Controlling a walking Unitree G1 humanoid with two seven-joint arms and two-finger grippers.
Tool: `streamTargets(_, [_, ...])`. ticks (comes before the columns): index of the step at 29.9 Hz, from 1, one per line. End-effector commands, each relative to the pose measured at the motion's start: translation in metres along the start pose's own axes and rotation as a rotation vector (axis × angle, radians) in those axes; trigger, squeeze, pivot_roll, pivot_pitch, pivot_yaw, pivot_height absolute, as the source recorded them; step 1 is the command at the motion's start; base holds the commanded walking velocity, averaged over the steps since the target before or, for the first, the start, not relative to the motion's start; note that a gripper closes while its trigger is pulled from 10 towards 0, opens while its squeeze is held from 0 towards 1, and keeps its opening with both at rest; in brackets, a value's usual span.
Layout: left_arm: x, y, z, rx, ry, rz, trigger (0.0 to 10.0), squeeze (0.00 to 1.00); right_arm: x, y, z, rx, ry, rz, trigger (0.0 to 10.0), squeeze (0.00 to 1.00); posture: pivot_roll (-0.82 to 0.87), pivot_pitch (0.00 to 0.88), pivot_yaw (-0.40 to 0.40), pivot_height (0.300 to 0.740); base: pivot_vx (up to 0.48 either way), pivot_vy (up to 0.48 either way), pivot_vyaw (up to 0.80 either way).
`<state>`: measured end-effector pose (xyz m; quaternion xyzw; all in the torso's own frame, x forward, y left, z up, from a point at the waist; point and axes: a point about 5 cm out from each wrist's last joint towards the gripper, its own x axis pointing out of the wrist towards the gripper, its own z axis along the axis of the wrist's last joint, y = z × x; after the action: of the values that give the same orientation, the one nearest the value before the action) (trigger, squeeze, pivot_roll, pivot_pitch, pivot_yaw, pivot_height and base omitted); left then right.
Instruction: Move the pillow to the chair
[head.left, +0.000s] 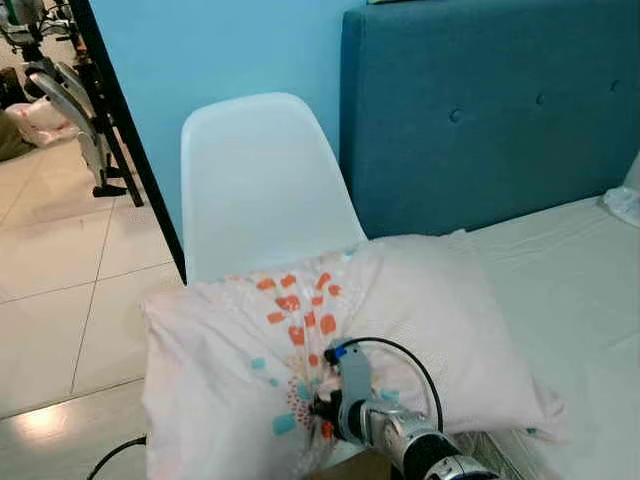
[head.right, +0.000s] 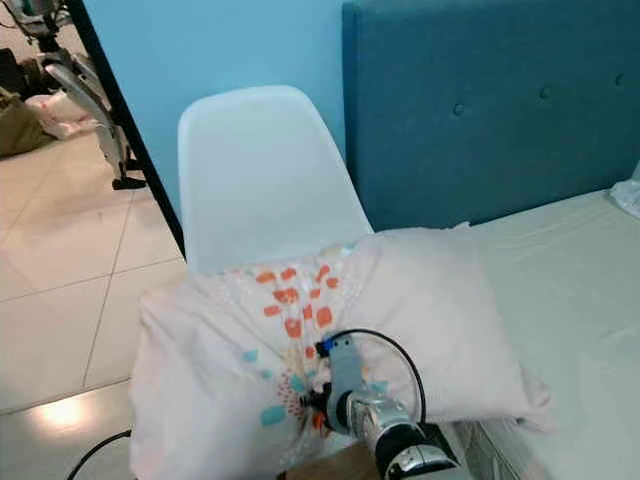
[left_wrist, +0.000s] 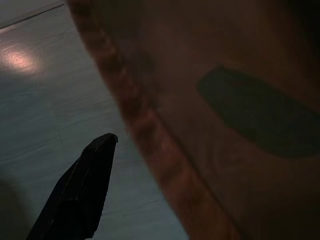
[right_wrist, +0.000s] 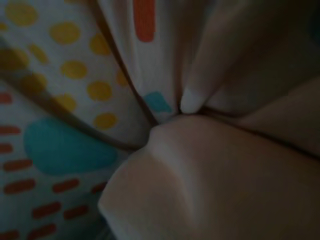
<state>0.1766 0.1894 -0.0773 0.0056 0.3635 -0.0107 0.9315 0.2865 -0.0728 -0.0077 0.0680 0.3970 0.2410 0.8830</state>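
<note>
The pale pink patterned pillow (head.left: 400, 330) covers the white plastic chair's (head.left: 260, 180) seat, apparently blocking access. The teal padded headboard (head.left: 490, 110) walls the right; bare tiled floor (head.left: 60, 270) lies open leftward.

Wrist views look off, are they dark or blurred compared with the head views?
Both head views are bright and sharp on the pillow and chair; left wrist view is dim, with floor glare; right wrist view is dark, with close fabric folds out of focus.
</note>
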Motion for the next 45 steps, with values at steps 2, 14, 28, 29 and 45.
streamTargets(2, [-0.005, -0.003, -0.015, 0.014, 0.057, -0.032, 10.0, 0.00, 0.004, 0.013, 0.028, -0.062, -0.098, 0.022, 10.0, 0.00, 0.13, 0.073, 0.021, 0.545, 0.000, 0.000, 0.00])
streamTargets(14, [-0.007, -0.005, -0.014, 0.009, 0.026, -0.031, 10.0, 0.00, 0.014, 0.103, 0.034, -0.187, -0.012, 0.521, 10.0, 0.00, 0.16, 0.089, 0.010, 0.545, 0.000, 0.000, 0.00])
streamTargets(28, [-0.002, -0.015, -0.008, 0.002, 0.021, -0.051, 10.0, 0.00, 0.016, 0.064, 0.005, -0.233, 0.047, 0.259, 10.0, 0.00, 0.12, 0.054, 0.008, 0.545, 0.000, 0.000, 0.00])
streamTargets(29, [-0.001, -0.016, -0.006, 0.002, 0.020, -0.053, 10.0, 0.00, 0.014, 0.055, 0.012, -0.202, 0.003, 0.207, 10.0, 0.00, 0.11, 0.052, 0.008, 0.545, 0.000, 0.000, 0.00])
streamTargets(45, [0.013, -0.025, 0.024, -0.031, -0.039, -0.061, 10.0, 0.00, -0.006, 0.028, 0.045, 0.017, -0.255, 0.428, 10.0, 1.00, 0.08, 0.000, -0.002, 0.545, 0.000, 0.000, 0.00])
